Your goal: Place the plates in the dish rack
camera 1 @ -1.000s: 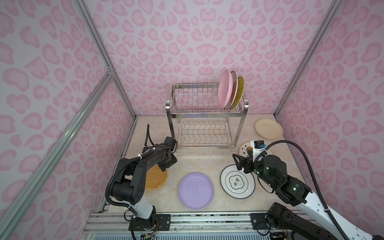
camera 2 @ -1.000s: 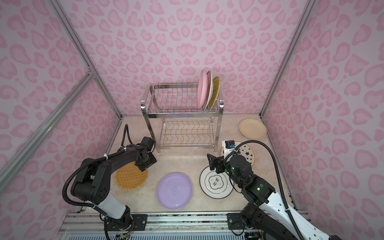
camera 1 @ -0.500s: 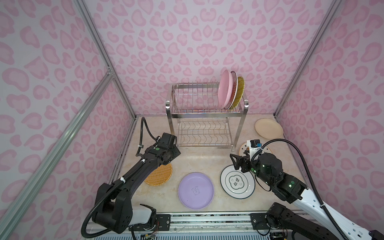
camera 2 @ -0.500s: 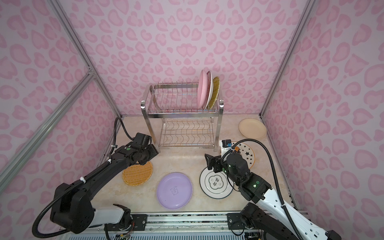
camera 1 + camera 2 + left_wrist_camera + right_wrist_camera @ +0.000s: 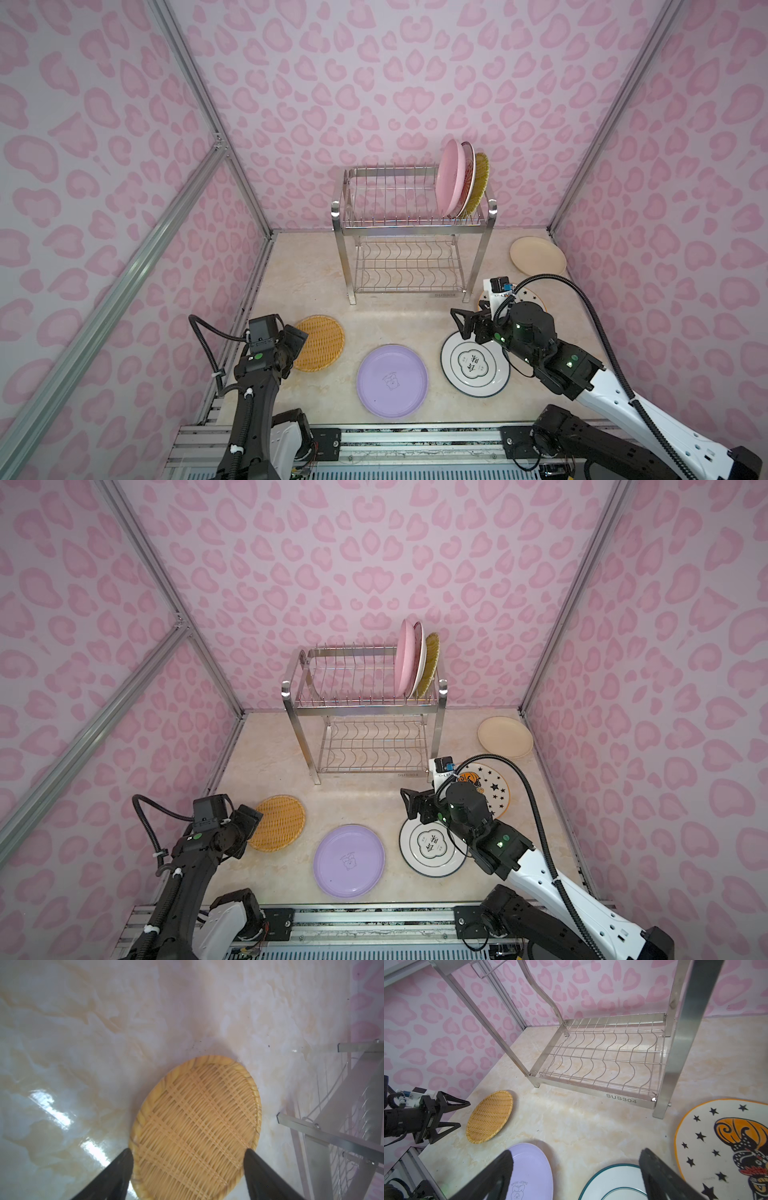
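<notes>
Left pincer (image 5: pixel 188 1151) wide, empty. Woven-look plate (image 5: pixel 197 1126) lies just ahead, flat on counter (image 5: pixel 83 1043). Probably light, stiff, and slick: pinch the nearest rim. Right pincer (image 5: pixel 576 1152) wide, empty.

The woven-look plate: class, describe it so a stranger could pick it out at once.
Find the dish rack at the back. On the table before it, by the left gripper, lies the woven-look plate. It alone shows an orange basket weave; the neighbouring lilac plate is smooth.
</notes>
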Available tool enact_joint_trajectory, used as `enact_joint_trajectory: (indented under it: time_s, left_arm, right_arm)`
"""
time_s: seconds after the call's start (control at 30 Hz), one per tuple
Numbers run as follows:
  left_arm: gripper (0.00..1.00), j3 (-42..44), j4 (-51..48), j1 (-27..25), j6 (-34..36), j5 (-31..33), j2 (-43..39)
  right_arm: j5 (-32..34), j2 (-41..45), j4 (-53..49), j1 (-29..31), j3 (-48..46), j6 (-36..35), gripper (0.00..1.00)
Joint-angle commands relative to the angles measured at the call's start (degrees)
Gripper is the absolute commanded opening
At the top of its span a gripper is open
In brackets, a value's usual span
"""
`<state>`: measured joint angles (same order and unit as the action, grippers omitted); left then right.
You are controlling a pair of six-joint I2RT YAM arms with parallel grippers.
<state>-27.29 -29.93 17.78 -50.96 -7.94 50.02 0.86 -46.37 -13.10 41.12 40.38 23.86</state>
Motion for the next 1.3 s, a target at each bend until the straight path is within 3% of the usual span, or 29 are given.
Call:
enact_joint_trajectory:
  time_s: [0.0, 0.17, 0.27, 0.37, 0.93, 1.27]
  left_arm:
    - [0.78, 2.2, 4.2, 4.0, 0.9, -7.2, -0.6]
    - [0.74, 5.7, 5.8, 9.6, 2.2, -11.7, -0.4]
    - [0.71, 7.6, 8.7, 10.3, 2.3, -15.1, 2.1]
    - [0.6, 8.7, 11.6, 10.3, 1.6, -18.0, 4.6]
    - [0.5, 18.3, 25.2, 10.3, -5.7, -21.2, 6.1]
    - [0.38, 22.9, 31.6, 10.1, -8.9, -21.1, 5.9]
  right_arm:
    - [-1.1, 0.2, 2.2, 0.0, -0.5, 0.3, 0.97]
    - [-2.0, 0.1, 3.6, 0.0, -1.3, 0.7, 0.98]
    - [-2.5, -0.5, 4.3, 0.0, -1.6, 0.9, 0.98]
    - [-3.0, -1.0, 4.9, 0.0, -1.7, 1.1, 0.98]
    - [-3.2, -1.0, 5.1, 0.0, -2.0, 1.4, 0.98]
    - [-3.8, -1.3, 5.4, 0.0, -1.8, 1.8, 0.98]
